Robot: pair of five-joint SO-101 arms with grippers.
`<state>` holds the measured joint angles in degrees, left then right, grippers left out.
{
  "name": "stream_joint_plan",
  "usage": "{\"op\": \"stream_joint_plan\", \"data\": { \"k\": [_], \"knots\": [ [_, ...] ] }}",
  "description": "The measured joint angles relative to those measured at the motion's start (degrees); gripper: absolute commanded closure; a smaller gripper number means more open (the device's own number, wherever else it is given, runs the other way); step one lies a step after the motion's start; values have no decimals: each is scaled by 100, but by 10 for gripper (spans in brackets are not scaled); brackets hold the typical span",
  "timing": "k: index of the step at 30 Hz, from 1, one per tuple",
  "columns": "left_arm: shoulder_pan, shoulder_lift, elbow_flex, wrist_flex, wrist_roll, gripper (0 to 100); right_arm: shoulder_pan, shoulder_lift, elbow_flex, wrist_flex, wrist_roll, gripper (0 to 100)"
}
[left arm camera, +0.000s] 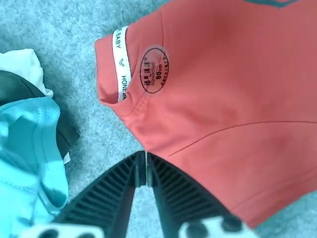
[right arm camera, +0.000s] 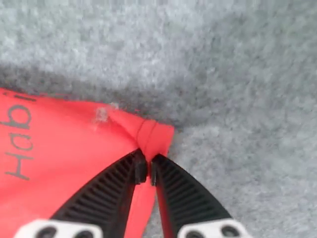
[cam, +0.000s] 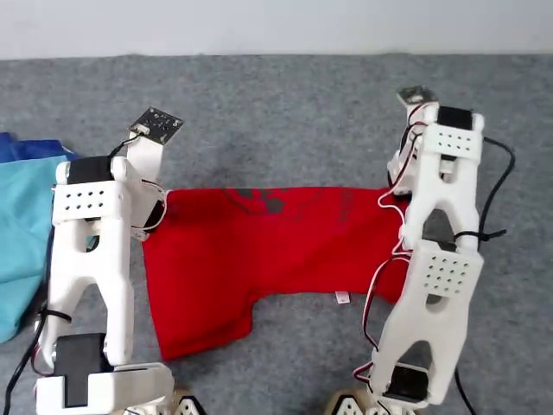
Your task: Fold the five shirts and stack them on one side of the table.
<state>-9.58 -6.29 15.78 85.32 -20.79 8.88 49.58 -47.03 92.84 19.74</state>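
Your left gripper (left arm camera: pixel 146 159) pressing shut at the red shirt (left arm camera: pixel 223 99), its label (left arm camera: pixel 120 64) facing up — teal shirt (left arm camera: pixel 27 163) lying just beside.

Bright, even light from overhead. From the high view my desk (cam: pixel 285 104) reads a flat, well-lit grey, and the wall strip beyond it glows pale. My white arm shells come up very bright. The shadows are soft, just a faint smudge on the red shirt (cam: pixel 259 251) beside each arm.

Down at my right claw (right arm camera: pixel 146 166), a darker, soft-edged band of shadow lies on the desk along the shirt's hem, and my black fingers (right arm camera: pixel 99 198) catch thin highlights on their ridges.

At my left claw (left arm camera: pixel 147 163) the light spreads evenly across the red cloth, with gentle shading along the seam. There's a dark patch by the teal shirt (left arm camera: pixel 29 148). Shadow or dark cloth, I can't tell.
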Motion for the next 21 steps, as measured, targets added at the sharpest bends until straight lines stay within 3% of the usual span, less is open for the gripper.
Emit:
{"op": "stream_joint_plan", "data": {
  "k": [4, 13, 21],
  "knots": [
    [0, 0, 0, 0, 0, 986, -26, 26, -105, 193, 0, 792],
    [0, 0, 0, 0, 0, 986, -158, -484, -360, 765, 0, 861],
    [0, 0, 0, 510, 0, 986, -413, -1741, 1732, 765, 35, 863]
  ]
}}
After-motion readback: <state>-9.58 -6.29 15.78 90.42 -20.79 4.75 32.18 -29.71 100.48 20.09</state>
